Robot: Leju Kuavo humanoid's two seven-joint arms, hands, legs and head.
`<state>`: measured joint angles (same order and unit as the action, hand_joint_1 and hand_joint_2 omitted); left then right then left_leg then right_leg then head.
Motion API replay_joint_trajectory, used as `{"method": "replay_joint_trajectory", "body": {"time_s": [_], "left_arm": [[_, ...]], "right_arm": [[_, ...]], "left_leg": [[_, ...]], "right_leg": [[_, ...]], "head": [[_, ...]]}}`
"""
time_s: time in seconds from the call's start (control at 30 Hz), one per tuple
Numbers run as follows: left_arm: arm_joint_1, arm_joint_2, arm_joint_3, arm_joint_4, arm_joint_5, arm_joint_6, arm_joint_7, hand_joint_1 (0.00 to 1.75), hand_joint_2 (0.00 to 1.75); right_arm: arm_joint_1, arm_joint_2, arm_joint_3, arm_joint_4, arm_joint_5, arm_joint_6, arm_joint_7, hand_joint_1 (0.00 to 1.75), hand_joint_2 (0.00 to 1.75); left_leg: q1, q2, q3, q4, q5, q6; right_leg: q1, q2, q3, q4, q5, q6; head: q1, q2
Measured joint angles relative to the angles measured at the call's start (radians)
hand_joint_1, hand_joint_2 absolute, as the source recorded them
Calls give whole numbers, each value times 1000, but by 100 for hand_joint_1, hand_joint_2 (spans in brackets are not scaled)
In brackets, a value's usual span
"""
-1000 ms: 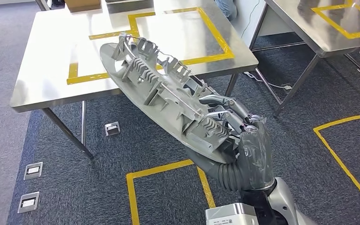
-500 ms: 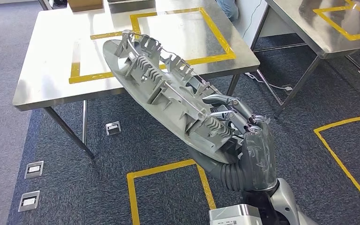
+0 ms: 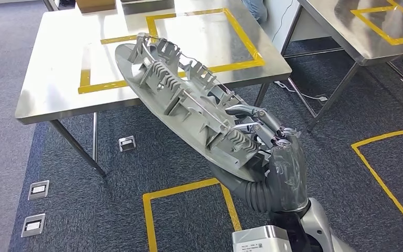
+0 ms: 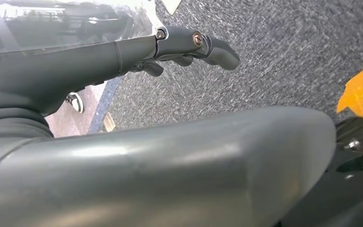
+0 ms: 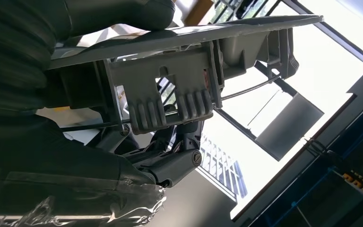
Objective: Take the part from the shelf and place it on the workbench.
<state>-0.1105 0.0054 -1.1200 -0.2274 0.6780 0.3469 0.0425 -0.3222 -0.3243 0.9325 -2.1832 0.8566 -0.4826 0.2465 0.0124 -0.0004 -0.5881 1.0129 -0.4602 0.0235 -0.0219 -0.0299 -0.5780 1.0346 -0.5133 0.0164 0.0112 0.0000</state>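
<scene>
The part [image 3: 183,102] is a long grey oval plate with ribbed brackets and clips on its upper face. My right hand [image 3: 273,149] grips its near end, fingers over the brackets and thumb under the plate. The part slants up and away, its far end hanging over the front edge of the steel workbench [image 3: 57,63], inside a yellow tape outline. The right wrist view shows the part's plate [image 5: 189,35] and a comb-like bracket from below, with my fingers [image 5: 170,165] against it. My left hand [image 4: 179,45] hangs over grey carpet, fingers extended and holding nothing.
A second steel table [image 3: 367,31] with yellow tape stands at the right. Yellow tape squares [image 3: 189,210] mark the carpet between me and the workbench. Floor sockets [image 3: 36,190] lie at the left. A cardboard box [image 3: 92,5] sits at the workbench's far edge. A person's legs [image 3: 253,8] show beyond.
The part's far end is still over the workbench edge; the view has shifted a little. My right hand keeps its grip.
</scene>
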Motion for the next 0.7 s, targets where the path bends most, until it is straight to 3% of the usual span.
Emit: {"method": "replay_joint_trajectory", "body": {"time_s": [0.1, 0.13, 0.17, 0.2, 0.27, 0.33, 0.43, 0.5, 0.57, 0.63, 0.67, 0.7], "left_arm": [[-2, 0, 0, 0, 0, 2, 0, 0, 175], [-2, -1, 0, 0, 0, 3, 0, 0, 175], [-2, -1, 0, 0, 0, 3, 0, 0, 175], [-2, -1, 0, 0, 0, 4, 1, 0, 175], [-2, -1, 0, 0, 0, 4, 1, 0, 175], [-3, -1, 0, 0, 1, 5, 1, 0, 175], [-1, -1, 0, 0, 2, 6, 1, 0, 175], [-1, -1, 0, 0, 3, 7, 1, 0, 175], [-2, -1, 0, 0, 3, 9, 1, 0, 175], [-1, -1, 0, 0, 3, 9, 1, 0, 175], [0, -1, 0, 0, 3, 9, 1, 0, 175], [1, -1, 0, 0, 3, 9, 1, 0, 175]], "right_arm": [[-2, 0, 0, 2, -2, 0, -2, 175, 175], [-2, 0, 1, 4, -2, 0, -2, 175, 175], [-2, 0, 1, 6, -4, 0, -2, 175, 175], [-2, 0, 1, 8, -5, 0, -2, 175, 175], [-2, 0, 1, 11, -8, 0, -2, 175, 175], [-3, 1, 1, 12, -10, 0, -2, 175, 175], [-3, 2, 1, 14, -10, -1, -2, 175, 175], [-3, 3, 1, 14, -11, -1, -2, 175, 175], [-4, 4, 1, 14, -11, -1, -2, 175, 175], [-4, 5, 1, 15, -11, -2, -2, 175, 175], [-4, 5, 2, 16, -11, -2, -2, 175, 175], [-3, 5, 2, 16, -12, -2, -2, 175, 175]], "left_leg": [[3, -2, 7, -7, 1, 6], [3, -3, 8, -7, 0, 6], [3, -6, 9, -6, -2, 4], [4, -9, 12, -4, -6, 0], [7, -16, 17, 3, -15, -9], [6, -20, 15, 12, -24, -23], [5, -22, 14, 12, -28, -42], [7, -18, 9, 32, -46, -52], [7, -13, -34, 131, -94, -58], [7, -12, -99, 260, -138, -59], [7, -12, -119, 290, -136, -58], [7, -12, -121, 283, -114, -56]], "right_leg": [[-1, 21, -87, 167, -74, 3], [-2, 22, -117, 218, -87, 4], [-2, 22, -135, 239, -81, 5], [-3, 22, -135, 223, -56, 6], [-5, 23, -92, 112, 19, 5], [-4, 29, -52, 17, 53, -2], [-1, 32, -46, 1, 45, -23], [-2, 29, -39, -4, 42, -38], [-2, 24, -28, -7, 37, -50], [3, 22, -19, -7, 30, -57], [5, 21, -14, -6, 26, -59], [7, 21, -8, -6, 22, -59]], "head": [[12, 0], [15, 0], [18, 0], [20, 0], [23, 0], [28, 0], [25, 0], [17, 0], [3, 0], [-7, 0], [-10, 0], [-12, 0]]}}
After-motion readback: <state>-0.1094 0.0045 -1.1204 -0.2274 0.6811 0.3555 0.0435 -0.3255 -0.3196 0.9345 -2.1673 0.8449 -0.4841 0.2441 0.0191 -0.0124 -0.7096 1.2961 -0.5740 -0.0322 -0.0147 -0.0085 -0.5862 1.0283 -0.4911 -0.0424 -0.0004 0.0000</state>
